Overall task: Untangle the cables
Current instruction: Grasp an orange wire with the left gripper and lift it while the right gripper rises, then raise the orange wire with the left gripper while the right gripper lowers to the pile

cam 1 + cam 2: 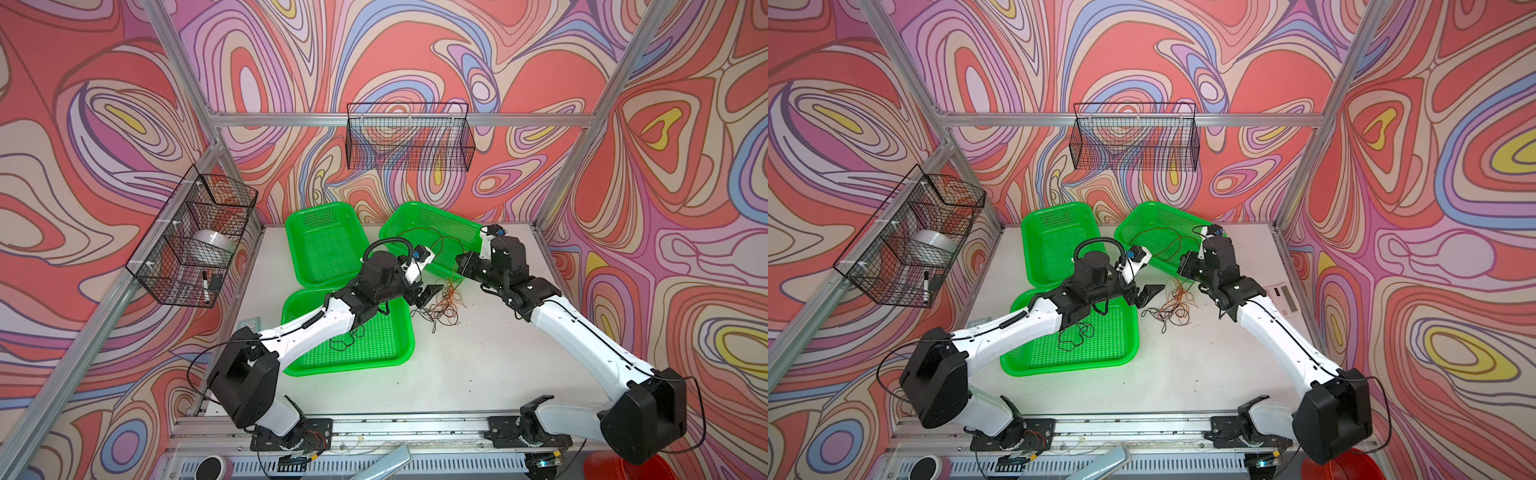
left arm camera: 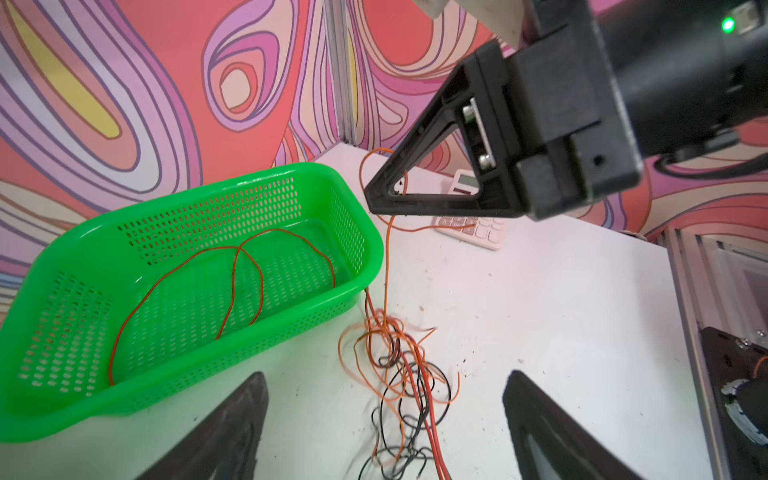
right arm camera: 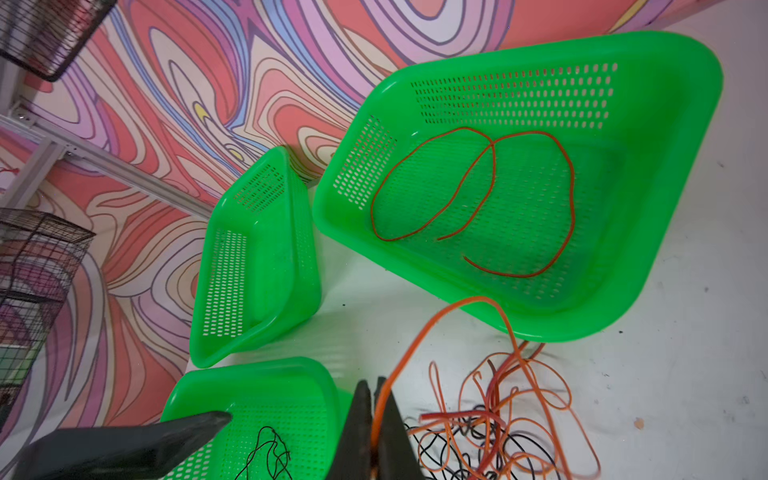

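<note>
Cables [image 1: 446, 301] in orange, red-brown and black lie heaped at the middle of the tabletop [image 1: 478, 365]. My right claw [image 3: 374, 386] is clenched on one orange cable [image 3: 457, 304], with the strand pinched between its two fingers. From that pinch the orange cable arcs over and drops into the heap. In a top view its long axis runs from the heap toward 1 o'clock, up to the claw. My left claw [image 2: 385, 374] is released, fingers wide apart and holding nothing, just at 9 o'clock of the heap.

At 12 o'clock of the heap the far basket [image 3: 665, 54], green, holds a red-brown cable [image 3: 493, 166] in two loose loops that cross once. At 8 o'clock the near basket [image 1: 353, 369] holds a thin black cable [image 3: 268, 453], partly hidden under my left arm in both top views. A third basket [image 1: 328, 249] sits at 10 o'clock. At 3 o'clock lies a calculator [image 2: 469, 224], partly behind my right claw, its key markings too blurred to read.

Inside the heap the strands cross too densely for me to follow any one of them. Both wrist views cut off its near end.
</note>
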